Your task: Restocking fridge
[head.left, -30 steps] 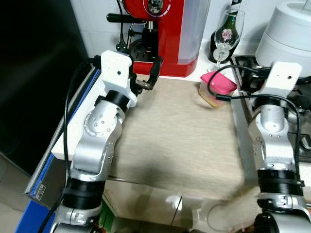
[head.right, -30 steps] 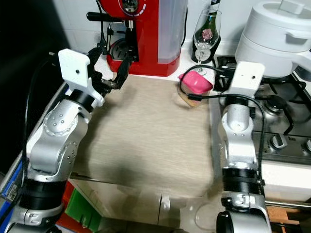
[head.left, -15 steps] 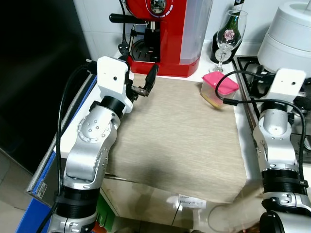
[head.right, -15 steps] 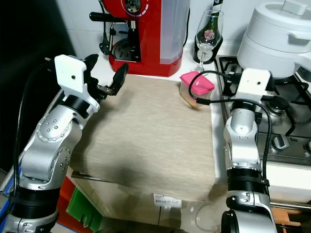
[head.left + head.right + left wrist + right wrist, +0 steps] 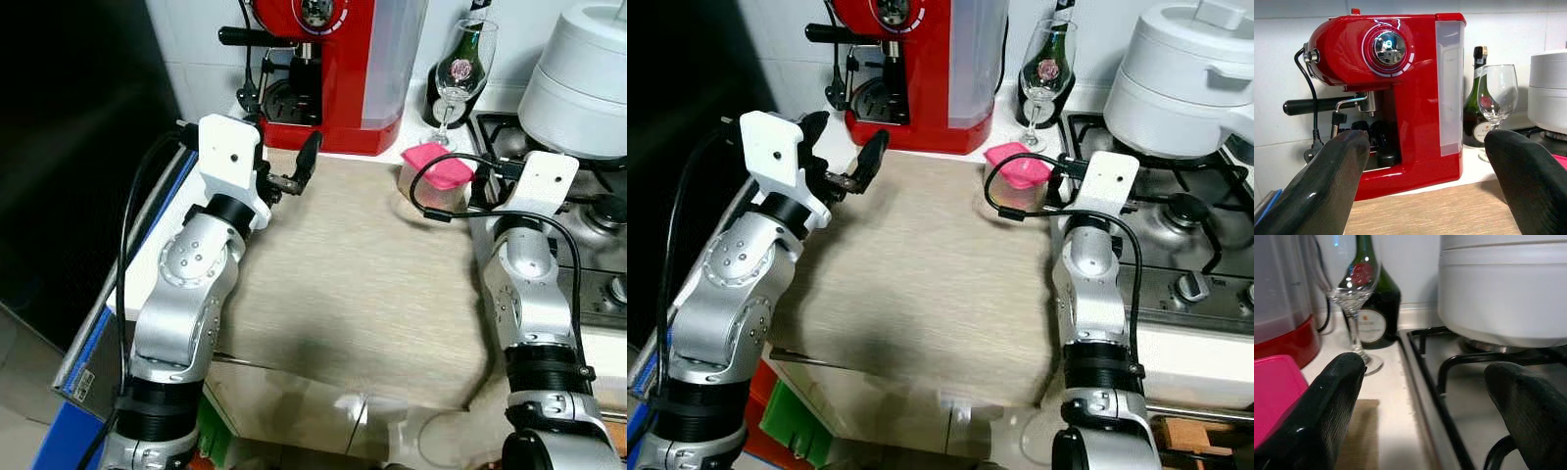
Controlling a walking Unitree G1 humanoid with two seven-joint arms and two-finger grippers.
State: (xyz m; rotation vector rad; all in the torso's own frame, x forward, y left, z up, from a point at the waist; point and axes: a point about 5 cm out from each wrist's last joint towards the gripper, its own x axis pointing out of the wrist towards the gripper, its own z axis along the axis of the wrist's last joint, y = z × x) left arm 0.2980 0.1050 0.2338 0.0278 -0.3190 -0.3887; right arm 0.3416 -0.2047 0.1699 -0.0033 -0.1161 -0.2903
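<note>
Two hands hover spread above the bench (image 5: 353,294). Left hand (image 5: 284,166) hangs at the far left, before a red coffee machine (image 5: 333,69). Right hand (image 5: 1425,406) sits just right of a pink-lidded container (image 5: 436,176), near a wine glass (image 5: 458,73) and stove (image 5: 1176,225).

Domestic kitchen: red espresso machine (image 5: 333,69), wine glass (image 5: 460,73) and dark bottle (image 5: 1476,105) against white tiled wall; gas hob (image 5: 1181,230) bearing a white pot (image 5: 1190,73) adjoins the countertop (image 5: 353,284).
</note>
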